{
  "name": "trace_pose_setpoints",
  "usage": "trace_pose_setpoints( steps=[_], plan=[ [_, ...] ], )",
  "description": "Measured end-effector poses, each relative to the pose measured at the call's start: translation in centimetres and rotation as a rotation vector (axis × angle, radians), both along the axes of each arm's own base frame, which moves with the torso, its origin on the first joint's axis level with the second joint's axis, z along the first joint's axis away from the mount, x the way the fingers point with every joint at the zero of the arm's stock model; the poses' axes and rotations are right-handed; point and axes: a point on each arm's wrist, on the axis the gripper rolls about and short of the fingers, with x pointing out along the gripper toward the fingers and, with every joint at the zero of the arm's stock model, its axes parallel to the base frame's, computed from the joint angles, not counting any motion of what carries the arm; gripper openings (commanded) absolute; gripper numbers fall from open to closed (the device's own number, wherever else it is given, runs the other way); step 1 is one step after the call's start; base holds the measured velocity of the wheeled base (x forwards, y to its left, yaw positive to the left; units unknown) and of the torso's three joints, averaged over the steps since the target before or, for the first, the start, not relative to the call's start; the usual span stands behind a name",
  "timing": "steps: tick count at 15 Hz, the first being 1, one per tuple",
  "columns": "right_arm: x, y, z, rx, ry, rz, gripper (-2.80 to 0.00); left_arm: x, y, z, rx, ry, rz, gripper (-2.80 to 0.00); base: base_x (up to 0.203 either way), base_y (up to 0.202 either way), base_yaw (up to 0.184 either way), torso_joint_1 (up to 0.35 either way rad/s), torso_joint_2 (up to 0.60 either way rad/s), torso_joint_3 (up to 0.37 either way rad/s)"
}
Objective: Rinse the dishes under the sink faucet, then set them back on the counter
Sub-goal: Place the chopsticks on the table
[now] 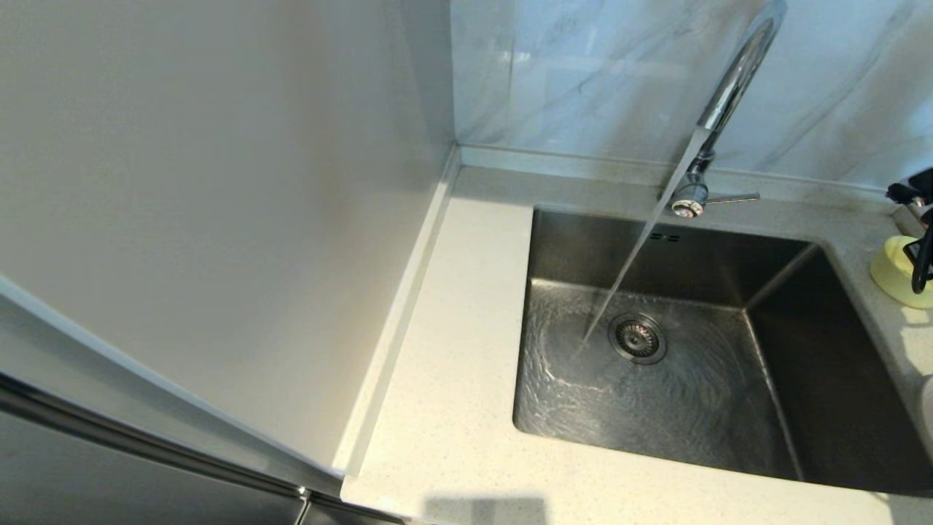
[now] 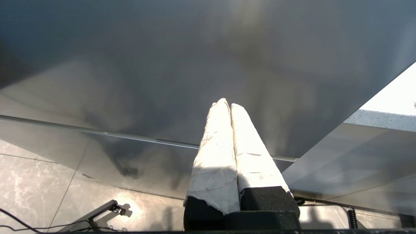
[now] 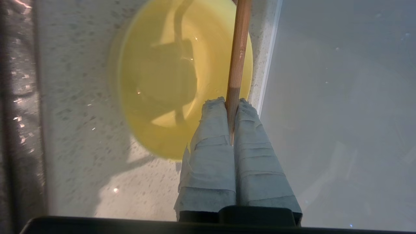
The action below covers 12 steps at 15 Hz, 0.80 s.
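Water runs from the chrome faucet (image 1: 736,80) into the steel sink (image 1: 802,350) and lands beside the drain strainer (image 1: 638,337). The pale yellow bowl (image 1: 893,273) stands on the counter (image 1: 452,350) at the sink's far right corner. Just above that bowl (image 3: 156,81) my right gripper (image 3: 231,102) is shut on a thin wooden stick (image 3: 239,55) that reaches across the rim. A sliver of the cream-white dish (image 1: 927,408) shows at the right edge. My left gripper (image 2: 226,104) is shut and empty, parked out of the head view.
The faucet's lever (image 1: 732,197) points right. A tall pale cabinet side (image 1: 219,219) walls off the counter on the left. Grey-veined tiles (image 1: 583,73) rise behind the sink. The left gripper faces a grey panel (image 2: 195,65) above a tiled floor.
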Motion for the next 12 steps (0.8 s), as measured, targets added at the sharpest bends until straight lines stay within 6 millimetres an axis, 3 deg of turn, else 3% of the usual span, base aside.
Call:
trace_pose_setpoints(
  steps=[10, 11, 12],
  plan=[
    [0.6, -0.6, -1.4, 0.003, 0.033, -0.026, -2.8, 0.0, 0.0, 0.0, 0.0, 0.0, 0.0, -2.8, 0.0, 0.0, 0.0, 0.0, 0.0, 0.0],
    [0.7, -0.6, -1.4, 0.0, 0.032, -0.032, 0.0, 0.0, 0.0, 0.0, 0.0, 0.0, 0.0, -2.8, 0.0, 0.0, 0.0, 0.0, 0.0, 0.0],
    [0.7, -0.6, -1.3, -0.001, 0.028, -0.034, 0.0, 0.0, 0.0, 0.0, 0.0, 0.0, 0.0, -2.8, 0.0, 0.0, 0.0, 0.0, 0.0, 0.0]
  ],
)
